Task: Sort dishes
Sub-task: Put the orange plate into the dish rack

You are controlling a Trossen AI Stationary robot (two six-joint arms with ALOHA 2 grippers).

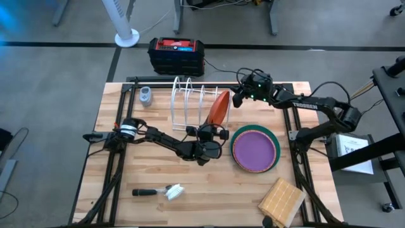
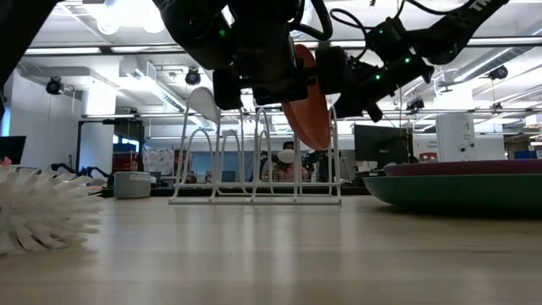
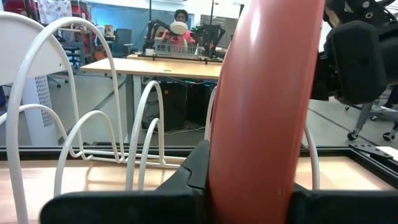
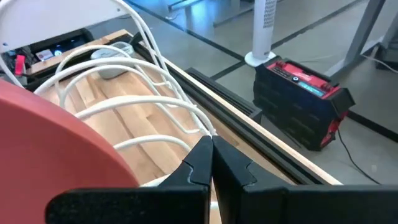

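The orange plate (image 1: 219, 109) stands on edge, tilted, at the right end of the white wire rack (image 1: 188, 104). It also shows in the low view (image 2: 309, 102). My left gripper (image 1: 207, 135) is shut on it from the near side. My right gripper (image 1: 238, 99) is shut and empty, close by the plate's far right side (image 4: 56, 143). The purple plate (image 1: 254, 151) lies flat inside the larger teal plate (image 1: 276, 140) on the table to the right. The brownish speckled plate shows only as a rim between the purple and teal plates. My left gripper pinches the orange plate's near rim (image 3: 249, 180) between its two fingers (image 3: 186, 177), one on each face. The fingers come level from the table's near side. The plate stands on edge, tilted, lifted above the table (image 2: 315, 140). My right gripper: I cannot tell whether its shut fingers (image 4: 208, 158) touch the plate.
A wooden block (image 1: 281, 201) lies at the near right corner and a dish brush (image 1: 166, 190) near the front edge. A small grey object (image 1: 146, 96) sits at the far left. A black and red box (image 1: 176, 54) stands on the floor beyond the table.
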